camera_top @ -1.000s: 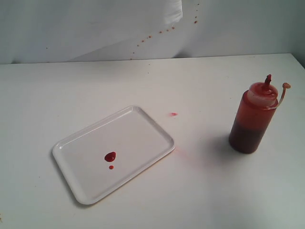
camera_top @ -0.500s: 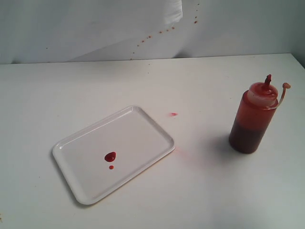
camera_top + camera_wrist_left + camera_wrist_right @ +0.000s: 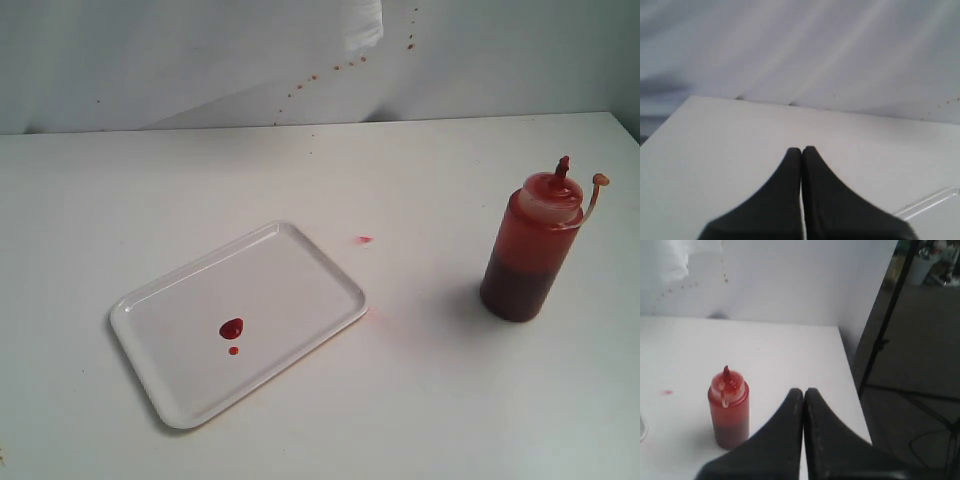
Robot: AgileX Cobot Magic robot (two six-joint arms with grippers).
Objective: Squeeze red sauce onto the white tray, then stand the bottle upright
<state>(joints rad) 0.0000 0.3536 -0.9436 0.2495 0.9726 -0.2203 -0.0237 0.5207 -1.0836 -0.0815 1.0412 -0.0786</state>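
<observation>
Left gripper [image 3: 801, 150] — fingers pressed together, nothing between them, over the table [image 3: 715, 150]. Right gripper [image 3: 803, 391] likewise closed and empty, held clear of the bottle [image 3: 729, 410]. Bottle stands upright on the table's right side, tip cover [image 3: 600, 180] off the nozzle on its tether. Tray [image 3: 290, 270] well apart to its left — sauce [image 3: 231, 327] near the tray's middle, a blob with a tiny drop just beside it. Pink smear [image 3: 364, 239] on the table between tray and bottle.

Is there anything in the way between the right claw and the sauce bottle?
No, nothing visible. Only the white table lies between the shut right gripper and the upright bottle.
</observation>
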